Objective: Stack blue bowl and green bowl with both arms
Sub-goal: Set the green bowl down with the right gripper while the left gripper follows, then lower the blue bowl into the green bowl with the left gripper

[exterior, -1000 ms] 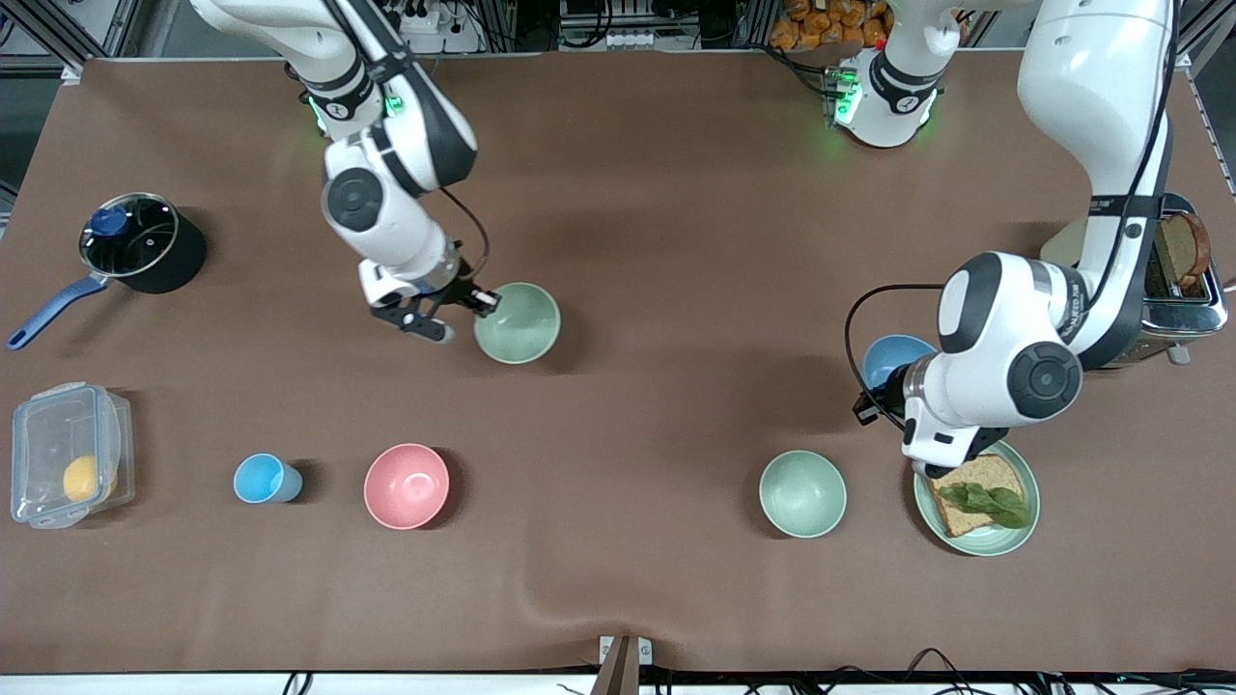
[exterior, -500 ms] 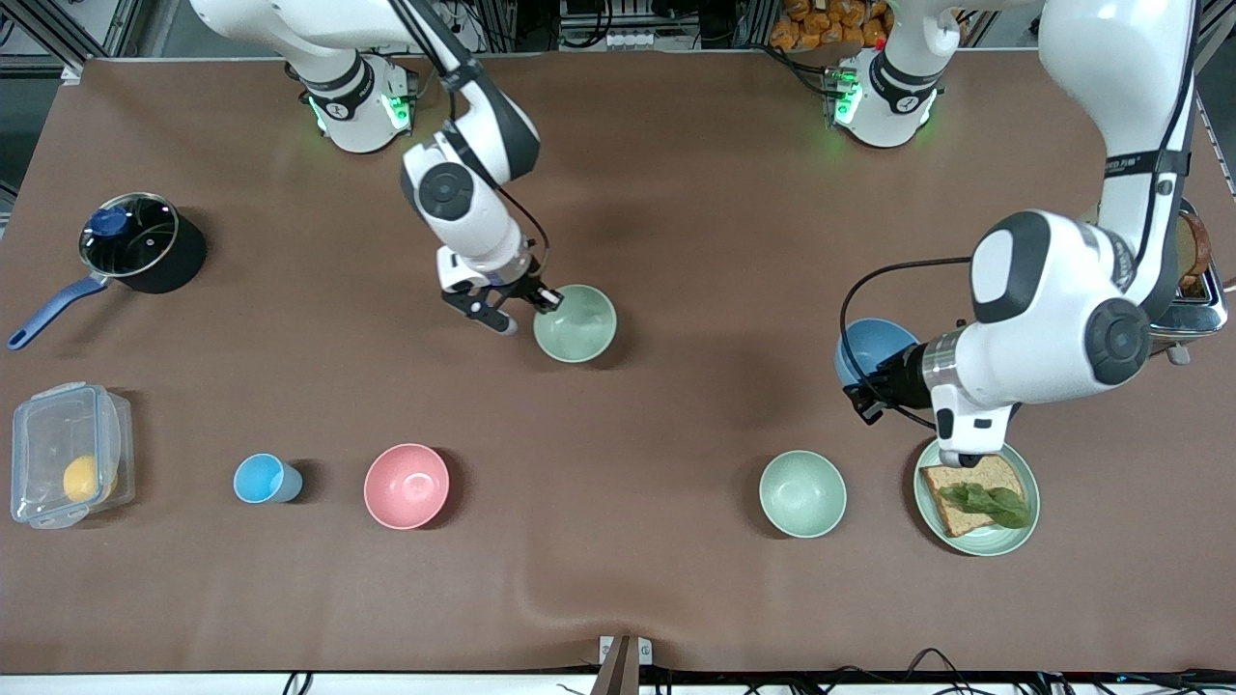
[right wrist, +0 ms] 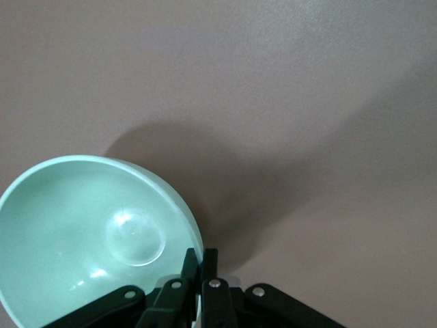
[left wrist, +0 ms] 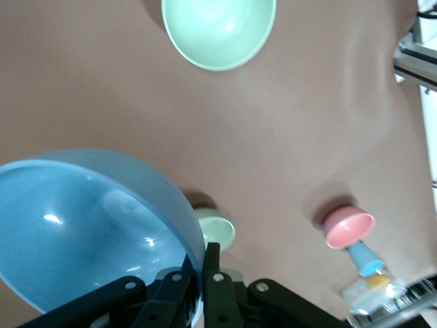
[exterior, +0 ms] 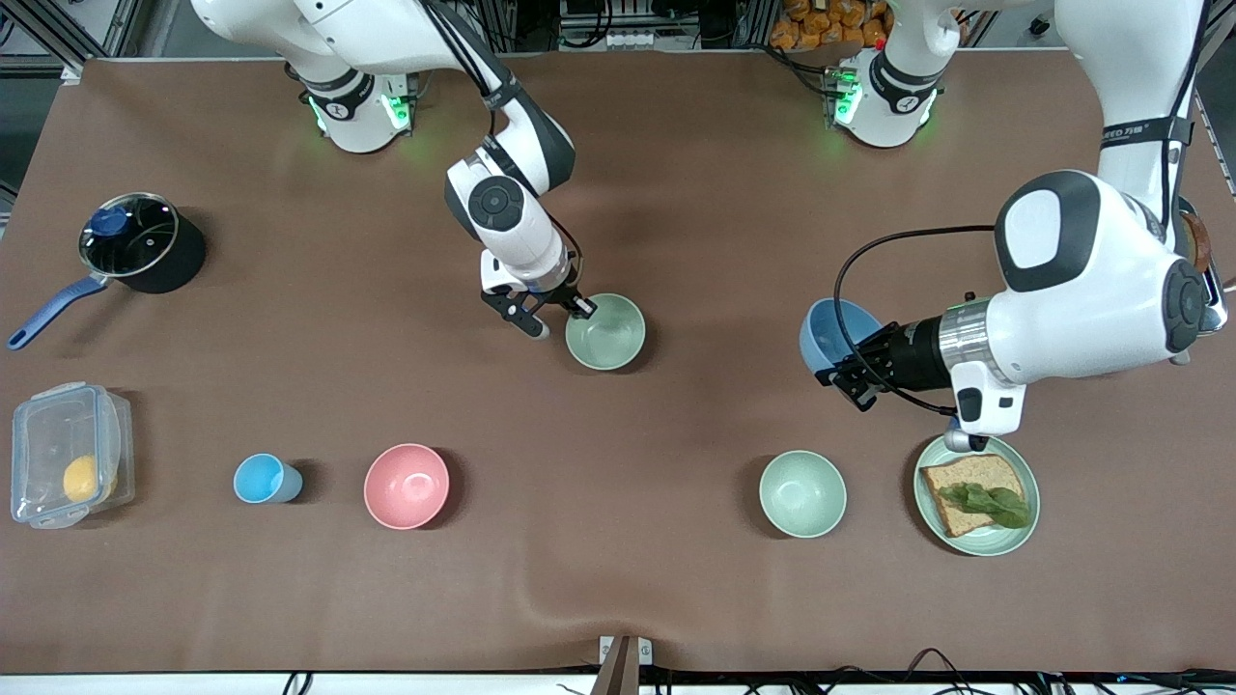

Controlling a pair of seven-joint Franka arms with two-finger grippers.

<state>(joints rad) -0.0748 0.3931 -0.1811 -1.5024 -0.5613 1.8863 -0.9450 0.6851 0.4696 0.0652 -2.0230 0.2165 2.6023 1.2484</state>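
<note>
My right gripper (exterior: 572, 311) is shut on the rim of the green bowl (exterior: 606, 332) and holds it just above the middle of the table. In the right wrist view its fingers pinch the green bowl's (right wrist: 89, 236) rim at my right gripper (right wrist: 201, 263). My left gripper (exterior: 850, 372) is shut on the rim of the blue bowl (exterior: 827, 333), which hangs tilted in the air toward the left arm's end. In the left wrist view the blue bowl (left wrist: 82, 225) fills the near field, clamped by my left gripper (left wrist: 203, 263). The green bowl (left wrist: 217, 229) shows farther off there.
A paler mint bowl (exterior: 802, 493) and a plate with bread (exterior: 1014, 541) lie nearer the camera. A pink bowl (exterior: 407, 486), a light-blue cup (exterior: 261, 479), a lidded box (exterior: 68, 467) and a pot (exterior: 140, 241) are toward the right arm's end. A toaster (exterior: 1197, 290) stands by the left arm.
The right arm has carried the green bowl toward the table's middle. The left arm has lifted the blue bowl, tilted it and moved it toward the middle.
</note>
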